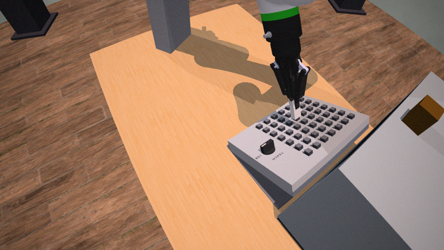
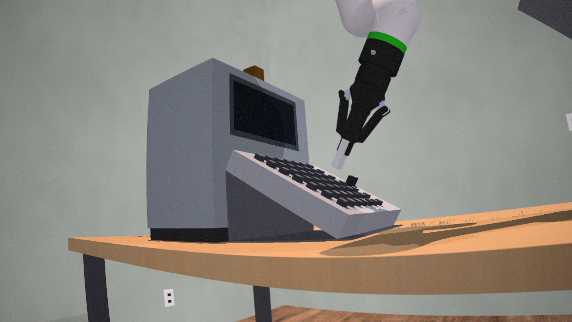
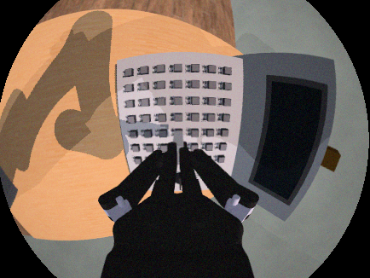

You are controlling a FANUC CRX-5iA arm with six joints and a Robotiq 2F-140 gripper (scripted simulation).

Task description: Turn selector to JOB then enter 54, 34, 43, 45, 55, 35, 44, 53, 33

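The machine's sloped grey keypad panel [image 1: 295,167] [image 2: 280,187] [image 3: 120,112] carries a square grid of dark keys [image 1: 305,125] [image 3: 176,101]; none is lit. The black selector knob [image 1: 267,146] [image 2: 351,179] sits at the panel's front edge between the JOB and TEACH labels, its white mark on the JOB side. My gripper [image 1: 293,101] [image 2: 347,145] [image 3: 178,138] is shut, with a thin white pin [image 1: 294,113] [image 2: 340,159] sticking out past the fingertips. The pin's tip hangs a little above the keys, over the left half of the grid, touching none.
The machine's grey body [image 2: 184,151] [image 1: 388,173] with its dark screen [image 2: 264,113] [image 3: 290,128] rises behind the panel, a brown block [image 1: 422,114] [image 2: 254,72] on top. A grey post [image 1: 169,21] stands at the table's [image 1: 155,124] far end.
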